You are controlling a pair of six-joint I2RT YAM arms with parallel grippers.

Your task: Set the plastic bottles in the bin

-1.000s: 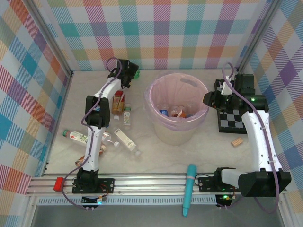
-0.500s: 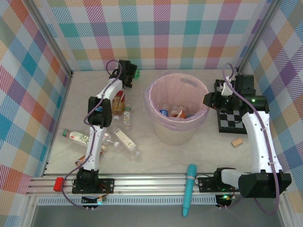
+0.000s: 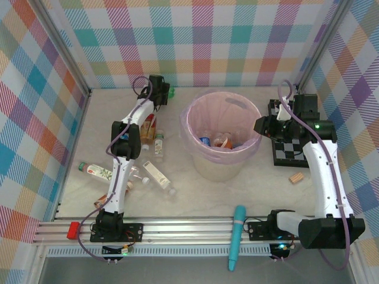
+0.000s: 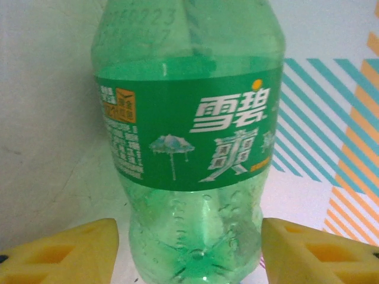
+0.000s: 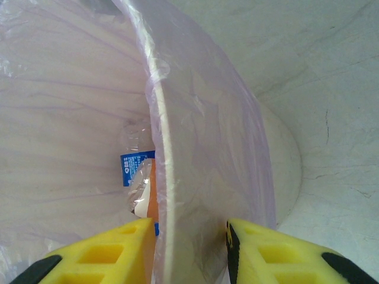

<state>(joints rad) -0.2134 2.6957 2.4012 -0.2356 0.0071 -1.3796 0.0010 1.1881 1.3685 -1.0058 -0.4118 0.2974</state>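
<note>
Flanking green bottle (image 4: 189, 148) — left gripper (image 4: 189, 242) | right gripper (image 5: 189, 236) pinches bin (image 5: 167, 177) (wrist-seen)

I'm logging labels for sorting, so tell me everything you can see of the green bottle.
The green bottle is translucent green plastic with a star-shaped base and a darker green label band bearing white Chinese characters, a small umbrella picture and an orange box. Its side faces the left wrist camera, its base between the left claw's yellow fingers; whether they touch it is unclear. From above, it sits by the back wall, left of the bin.
</note>
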